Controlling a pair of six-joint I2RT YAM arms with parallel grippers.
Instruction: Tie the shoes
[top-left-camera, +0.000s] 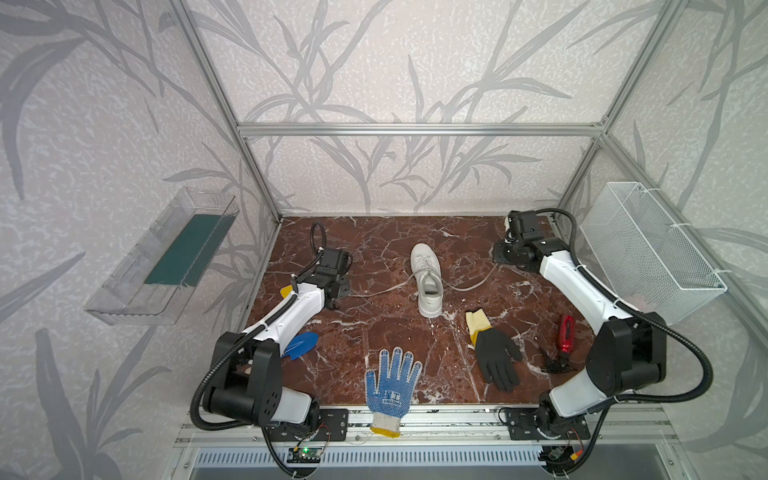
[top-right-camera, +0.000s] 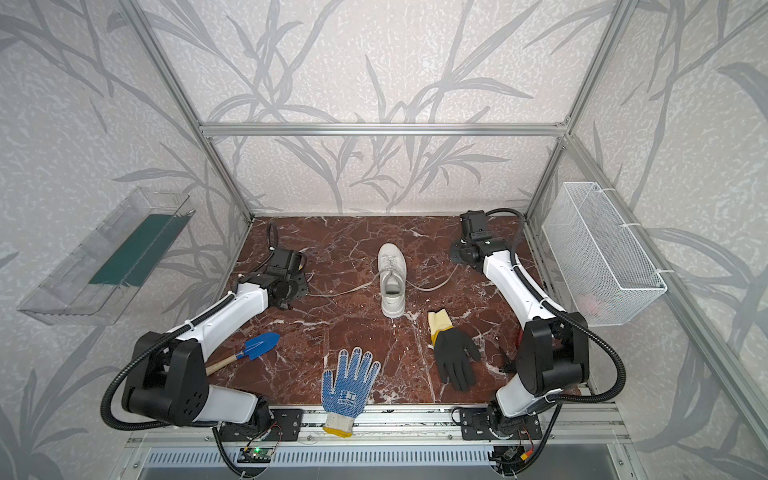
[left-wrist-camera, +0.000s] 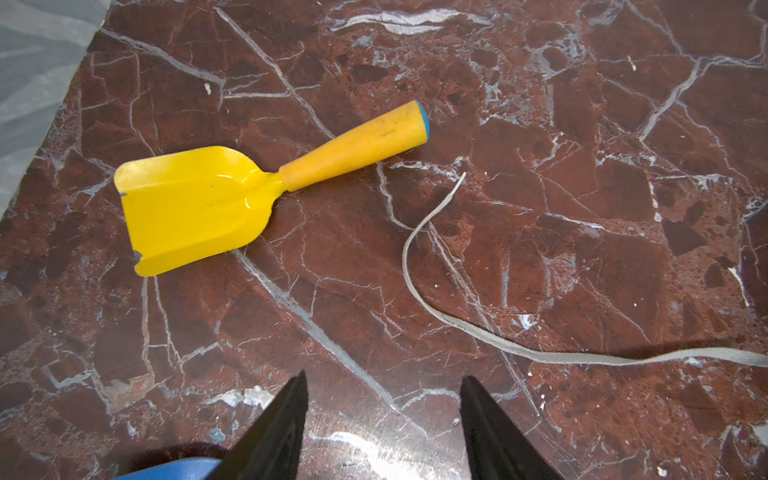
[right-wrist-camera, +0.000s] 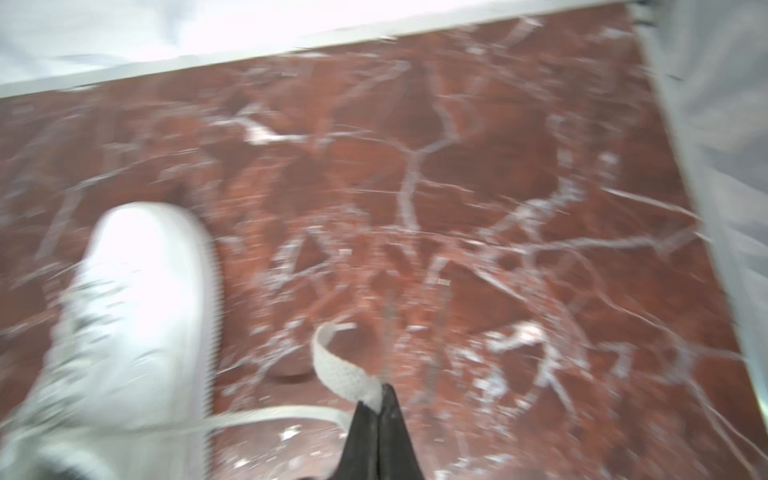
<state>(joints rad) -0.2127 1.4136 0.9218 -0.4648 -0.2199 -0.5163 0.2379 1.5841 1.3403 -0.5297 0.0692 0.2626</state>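
Right hand (right-wrist-camera: 381, 395) clenched on lace end (right-wrist-camera: 338, 370), white sneaker (top-left-camera: 428, 282) beside, left hand (left-wrist-camera: 384, 380) spread apart near loose lace (left-wrist-camera: 419, 291)

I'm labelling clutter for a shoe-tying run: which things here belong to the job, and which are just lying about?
Job: white sneaker; loose lace; pinched lace, in the right end effector.
Lying about: blue-dotted glove; black glove with yellow cuff; yellow scoop; blue trowel; red-handled tool.
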